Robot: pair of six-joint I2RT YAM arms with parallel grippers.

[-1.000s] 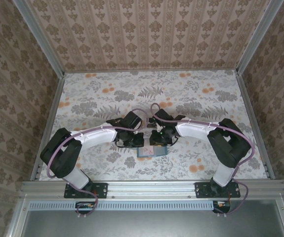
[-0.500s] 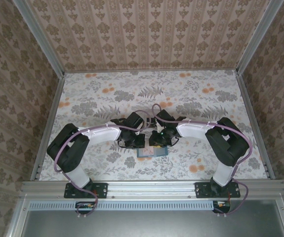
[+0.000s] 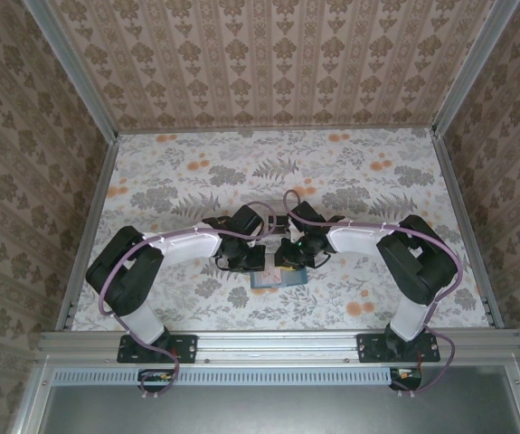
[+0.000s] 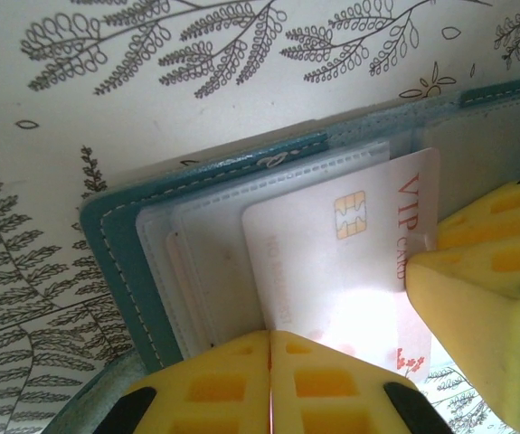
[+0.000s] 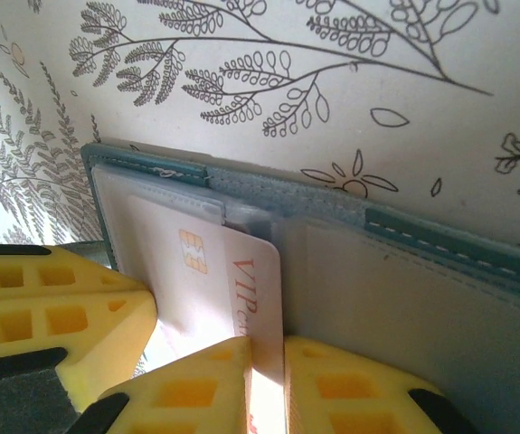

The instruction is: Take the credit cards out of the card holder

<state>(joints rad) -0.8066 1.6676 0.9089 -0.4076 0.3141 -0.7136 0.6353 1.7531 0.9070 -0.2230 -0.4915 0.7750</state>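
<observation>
The card holder (image 3: pixel 278 278) lies open and flat on the floral bench (image 3: pixel 377 181), low in the centre of the top view. The left gripper (image 3: pixel 249 262) is at its upper left corner and the right gripper (image 3: pixel 288 260) is at its upper edge. The two arms meet above it.

Left wrist view: the teal holder (image 4: pixel 119 249) runs across the middle of the frame, with clear sleeves stacked on its panel. A pale credit card (image 4: pixel 332 262) with a gold chip and red "VIP CARD" lettering sticks partly out of a sleeve toward the right of the frame. The left jaws are closed together at bottom centre. The card's edge runs into their seam, but it cannot be told whether the card is pinched. A yellow finger (image 4: pixel 477 298) of the right gripper touches the card's right corner.

Right wrist view: the right jaws at bottom centre are slightly open around the card's (image 5: pixel 214 280) edge, one pad on each side of it. The left gripper's fingers (image 5: pixel 61 307) are at the lower left, against the card.
</observation>
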